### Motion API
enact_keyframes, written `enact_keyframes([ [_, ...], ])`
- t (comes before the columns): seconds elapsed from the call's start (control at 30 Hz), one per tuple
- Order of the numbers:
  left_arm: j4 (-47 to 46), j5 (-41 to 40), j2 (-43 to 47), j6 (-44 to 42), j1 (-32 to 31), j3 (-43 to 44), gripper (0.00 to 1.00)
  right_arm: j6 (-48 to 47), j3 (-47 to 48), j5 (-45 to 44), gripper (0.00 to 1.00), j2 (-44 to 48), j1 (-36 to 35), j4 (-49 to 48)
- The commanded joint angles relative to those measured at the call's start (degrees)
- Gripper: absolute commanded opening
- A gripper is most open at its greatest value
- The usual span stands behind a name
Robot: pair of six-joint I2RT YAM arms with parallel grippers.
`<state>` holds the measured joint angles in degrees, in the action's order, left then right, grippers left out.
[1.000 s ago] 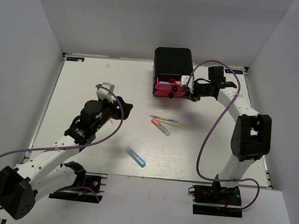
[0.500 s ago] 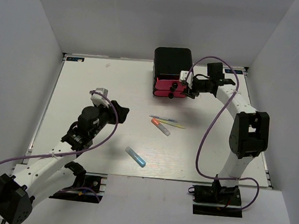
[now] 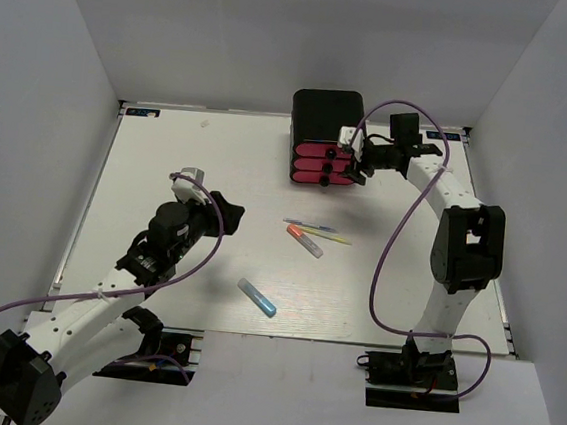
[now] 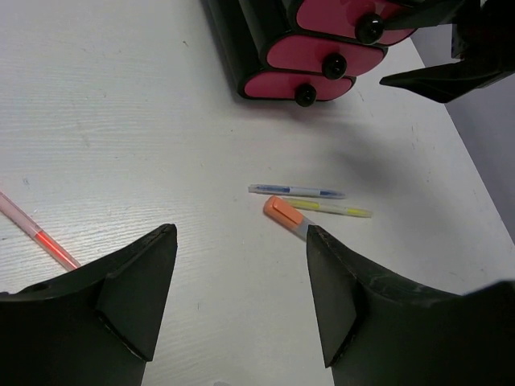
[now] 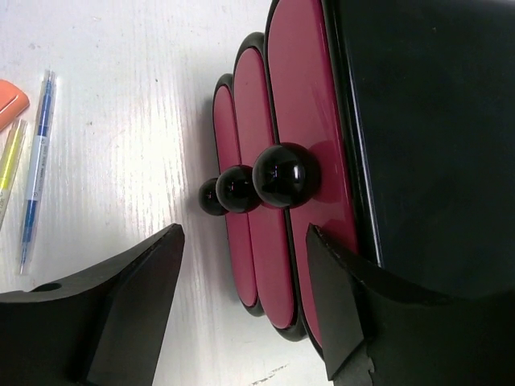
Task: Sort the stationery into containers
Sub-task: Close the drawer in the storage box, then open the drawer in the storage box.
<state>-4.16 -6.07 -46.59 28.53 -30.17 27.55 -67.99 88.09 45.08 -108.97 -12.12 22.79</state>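
Observation:
The glossy black box [image 3: 328, 116] stands at the back of the table, and its three pink drawers [image 3: 320, 166] are all shut. My right gripper [image 3: 354, 165] is open and empty just in front of the drawer fronts [image 5: 278, 233], about level with the top black knob. A bluish pen [image 3: 309, 224], a yellow pen [image 3: 333, 238] and an orange-grey marker [image 3: 304, 240] lie together mid-table. A blue marker [image 3: 256, 296] lies nearer the front. My left gripper [image 3: 225, 210] is open and empty above bare table [image 4: 241, 241]. A red pen [image 4: 39, 233] lies to its left.
White walls close in the table on three sides. The arm bases [image 3: 160, 346] sit at the near edge. The right gripper's black fingers [image 4: 438, 76] show beside the drawers in the left wrist view.
The top drawer stood open a second ago and is now shut, with my right gripper moved in against the drawer fronts. My left arm has drawn back slightly toward its base.

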Motion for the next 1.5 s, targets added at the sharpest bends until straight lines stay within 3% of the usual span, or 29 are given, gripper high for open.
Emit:
enact_keyframes([
  [0.0,0.38,-1.14,1.76,0.73,-0.06,-0.39,0.75,1.19,2.61,0.89,0.69,-0.37,-0.01,-3.54],
  [0.27,-0.22,-1.15,2.38,1.79,-0.06,-1.45,0.77,-1.61,0.94,2.47,0.69,1.30,-0.10,0.41],
  [0.47,-1.98,0.00,0.27,2.92,-0.06,-1.45,0.70,-1.03,-10.18,5.81,0.54,9.47,-0.18,1.92],
  [0.5,-1.99,0.00,0.27,2.93,-0.06,-1.45,0.69,0.21,-11.62,5.46,0.43,11.04,-0.10,-0.09],
  [0.53,-3.47,0.52,-0.34,2.93,-0.06,-2.06,0.66,3.62,-13.11,4.94,0.36,13.15,-0.10,-3.24],
  [0.57,-4.00,0.53,-0.35,3.45,-0.06,-2.67,0.57,8.00,-18.17,3.45,0.29,14.21,-0.27,-7.89],
  [0.6,-4.01,0.53,-0.35,3.46,-0.06,-2.68,0.51,15.09,-20.31,0.39,0.17,17.88,-0.53,-11.06],
  [0.67,-4.01,0.53,-0.35,3.99,-0.06,-2.68,0.34,28.52,-27.59,-5.06,0.11,20.10,-0.27,-26.40],
  [0.7,-4.01,0.53,-0.35,3.99,-0.06,-3.20,0.29,34.27,-28.84,-5.00,0.01,22.29,0.08,-29.35],
  [0.73,-4.01,0.53,-0.35,3.99,-0.06,-3.20,0.26,37.28,-30.25,-8.74,0.00,22.57,0.08,-31.20],
  [0.77,-4.01,1.05,-0.35,3.99,-0.06,-3.20,0.23,47.14,-30.70,-11.91,0.00,22.66,-0.10,-31.40],
  [0.9,-4.63,1.06,-0.35,4.51,-0.06,-3.82,0.22,49.34,-23.78,-10.19,0.00,17.04,-0.10,-20.61],
  [0.97,-4.63,1.06,-0.35,5.12,-0.06,-3.82,0.22,51.97,-24.11,-8.35,0.46,15.98,-0.36,-22.06],
  [1.0,-4.63,1.06,-0.35,5.13,-0.06,-4.43,0.22,53.64,-26.11,-8.34,0.60,15.98,-0.62,-26.52],
  [1.03,-4.63,0.53,0.18,5.13,-0.06,-4.96,0.22,55.92,-26.48,-8.25,0.66,15.37,-0.97,-27.70],
  [1.2,-4.63,0.53,1.50,6.18,-0.06,-5.49,0.25,77.06,-26.74,-14.48,0.75,11.68,-3.17,-35.52],
  [1.27,-4.10,0.00,2.02,6.18,-0.06,-5.49,0.25,81.24,-28.15,-18.88,0.80,11.50,-4.74,-39.80],
  [1.37,-3.48,-0.52,2.55,6.18,-0.06,-5.49,0.25,89.59,-30.52,-25.64,0.80,11.24,-5.98,-42.56],
  [1.47,-2.87,-0.53,3.08,6.18,-0.06,-6.02,0.25,97.06,-30.26,-29.95,0.73,9.22,-6.60,-41.68],
])
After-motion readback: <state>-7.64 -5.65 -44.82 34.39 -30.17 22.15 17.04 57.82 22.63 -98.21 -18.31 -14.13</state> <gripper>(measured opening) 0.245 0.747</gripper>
